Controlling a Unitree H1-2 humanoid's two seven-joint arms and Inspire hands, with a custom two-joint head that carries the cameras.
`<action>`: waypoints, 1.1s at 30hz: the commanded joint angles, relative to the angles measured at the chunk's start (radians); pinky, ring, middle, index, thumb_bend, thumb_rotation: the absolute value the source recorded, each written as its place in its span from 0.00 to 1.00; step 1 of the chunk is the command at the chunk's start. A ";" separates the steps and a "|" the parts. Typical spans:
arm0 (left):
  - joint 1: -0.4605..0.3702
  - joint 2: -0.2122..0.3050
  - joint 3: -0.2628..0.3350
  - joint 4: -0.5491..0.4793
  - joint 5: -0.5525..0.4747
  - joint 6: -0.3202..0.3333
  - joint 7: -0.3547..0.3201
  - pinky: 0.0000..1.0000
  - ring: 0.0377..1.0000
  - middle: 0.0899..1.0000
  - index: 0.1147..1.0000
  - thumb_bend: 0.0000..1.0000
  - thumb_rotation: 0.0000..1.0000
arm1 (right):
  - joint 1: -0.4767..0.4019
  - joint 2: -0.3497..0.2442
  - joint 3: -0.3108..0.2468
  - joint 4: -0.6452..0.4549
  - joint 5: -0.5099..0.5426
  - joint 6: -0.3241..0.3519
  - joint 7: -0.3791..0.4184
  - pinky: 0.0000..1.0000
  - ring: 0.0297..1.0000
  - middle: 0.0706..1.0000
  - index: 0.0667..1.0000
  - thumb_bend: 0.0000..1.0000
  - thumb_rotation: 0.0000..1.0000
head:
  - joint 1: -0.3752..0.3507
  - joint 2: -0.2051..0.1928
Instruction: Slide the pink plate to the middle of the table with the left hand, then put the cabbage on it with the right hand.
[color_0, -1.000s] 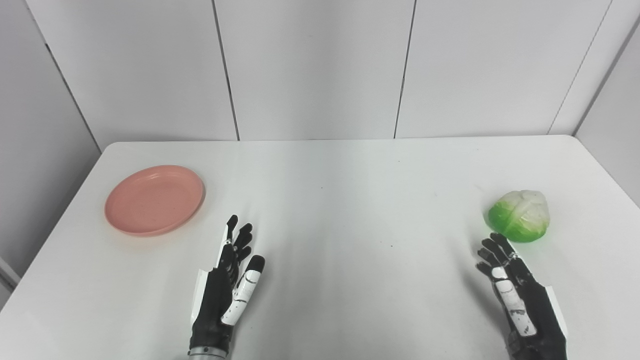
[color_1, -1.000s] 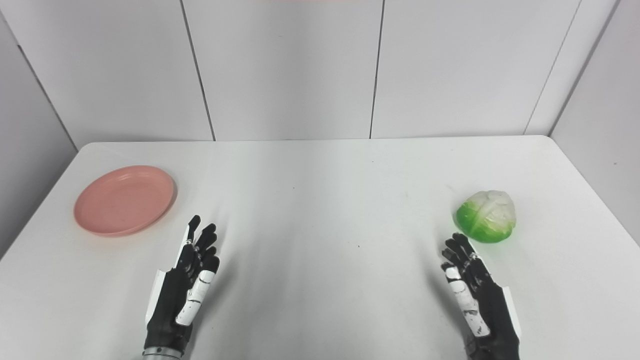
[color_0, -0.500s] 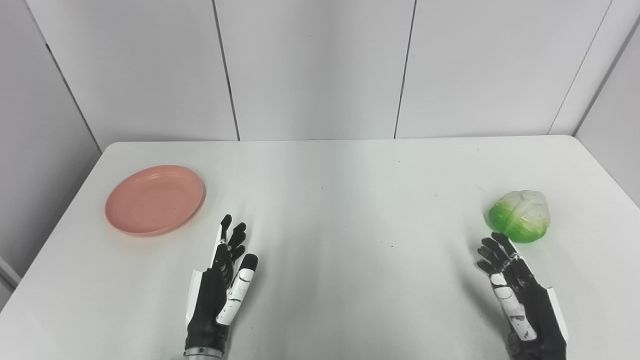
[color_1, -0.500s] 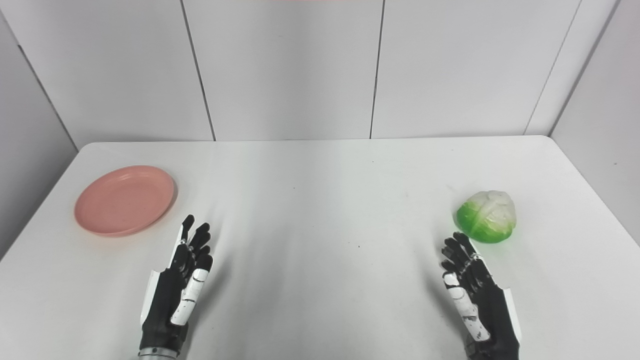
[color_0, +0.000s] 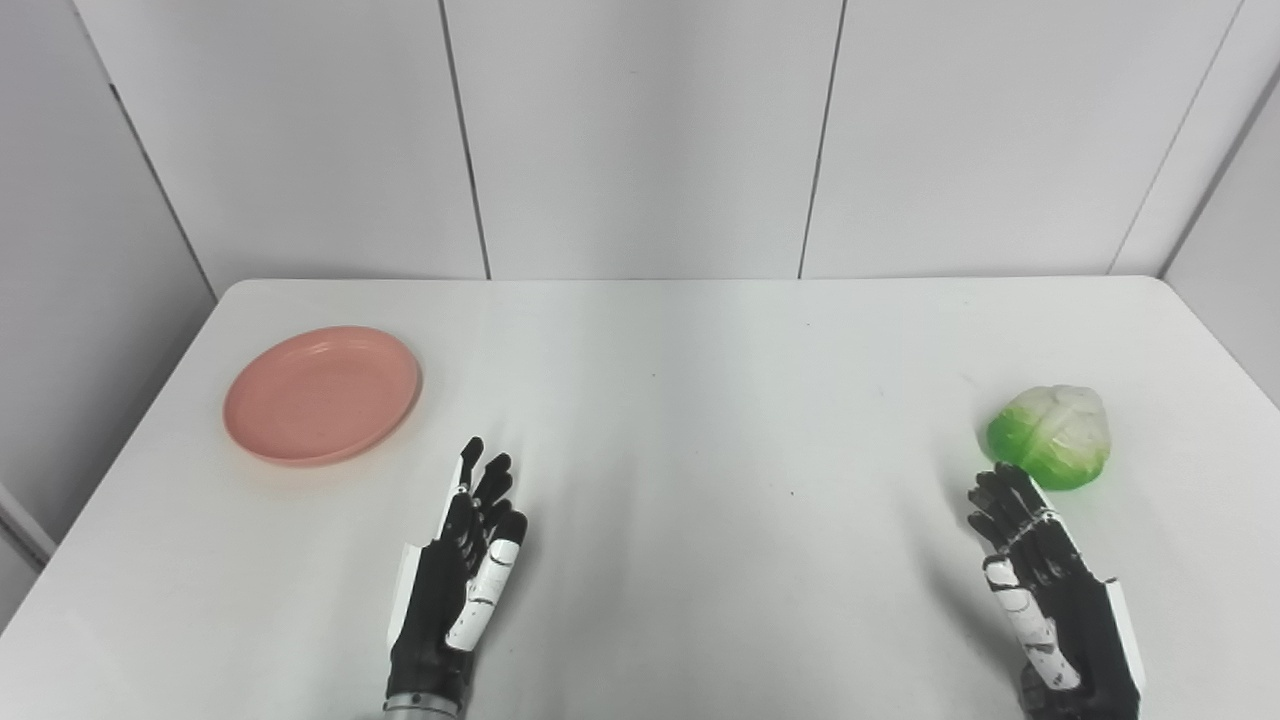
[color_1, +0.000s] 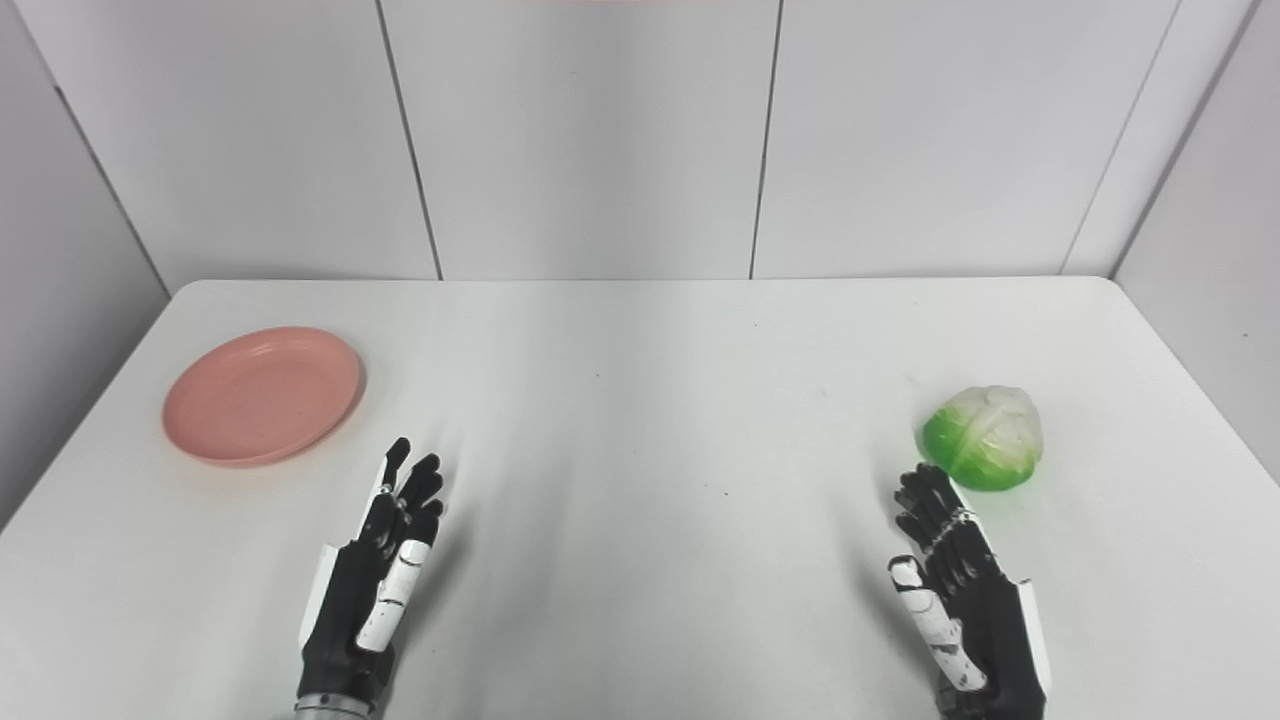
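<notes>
Pink plate (color_0: 322, 394) lies ahead-left of the empty, spread left robot hand (color_0: 460, 570); judged light, rigid, slippery; push at rim. Cabbage (color_0: 1048, 436) sits just beyond the unclenched, empty right robot hand (color_0: 1050, 600).

plate (color_0: 322, 395): no text or mark can be read
cabbage (color_0: 1048, 436): no label can be read
hands: no brand or number can be read
table (color_0: 700, 400): no signs can be read

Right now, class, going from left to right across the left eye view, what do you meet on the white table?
Round pink plate → black left hand → black right hand, with the green-and-white cabbage just beyond its fingers.
</notes>
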 joint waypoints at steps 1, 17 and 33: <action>0.082 -0.007 -0.002 0.037 0.021 -0.024 0.022 0.90 0.92 0.92 0.95 0.66 0.79 | 0.006 0.003 -0.008 0.061 0.006 -0.005 0.009 0.88 0.86 0.86 0.85 0.73 0.64 | 0.006 -0.007; 0.040 -0.020 -0.010 0.159 0.052 -0.087 0.066 0.88 0.91 0.92 0.93 0.57 0.74 | -0.042 -0.008 -0.030 0.241 0.016 -0.119 0.043 0.88 0.87 0.86 0.86 0.72 0.73 | 0.062 -0.131; 0.004 -0.020 -0.008 0.245 0.057 -0.141 0.086 0.84 0.89 0.90 0.90 0.55 0.68 | -0.083 -0.005 -0.050 0.343 0.034 -0.154 0.071 0.90 0.88 0.87 0.86 0.66 0.73 | 0.088 -0.199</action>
